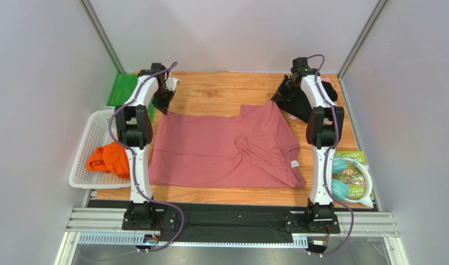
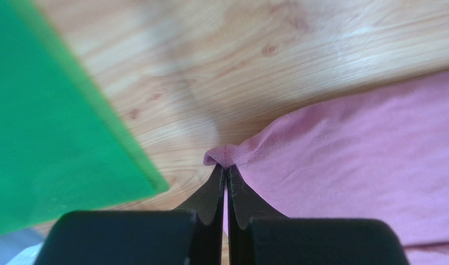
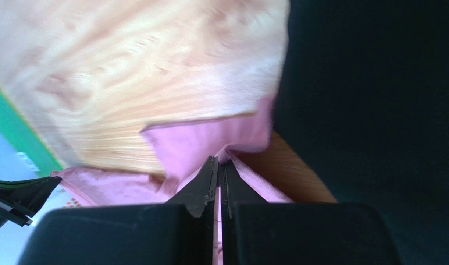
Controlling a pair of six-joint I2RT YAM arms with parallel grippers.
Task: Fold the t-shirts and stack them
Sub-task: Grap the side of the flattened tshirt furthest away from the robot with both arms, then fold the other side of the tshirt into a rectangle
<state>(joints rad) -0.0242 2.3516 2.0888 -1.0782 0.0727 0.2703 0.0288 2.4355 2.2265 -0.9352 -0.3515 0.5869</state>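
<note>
A large dusty-rose t-shirt (image 1: 221, 149) lies spread on the wooden table, its white label (image 1: 294, 164) near the right hem. My left gripper (image 1: 162, 107) is at the shirt's far left corner. In the left wrist view it (image 2: 226, 165) is shut on a small fold of the rose cloth (image 2: 348, 143). My right gripper (image 1: 278, 100) is at the far right, beside a black t-shirt (image 1: 290, 107). In the right wrist view it (image 3: 218, 160) is shut on a pinch of pink cloth (image 3: 210, 138), with the black shirt (image 3: 375, 83) close on the right. An orange t-shirt (image 1: 108, 159) lies in the basket.
A white mesh basket (image 1: 80, 165) sits at the left table edge. A green board (image 1: 121, 89) (image 2: 44, 121) lies at the far left corner, close to my left fingers. A sliver of pale pink cloth (image 1: 293, 117) shows under the black shirt. A printed booklet (image 1: 351, 176) lies at the right.
</note>
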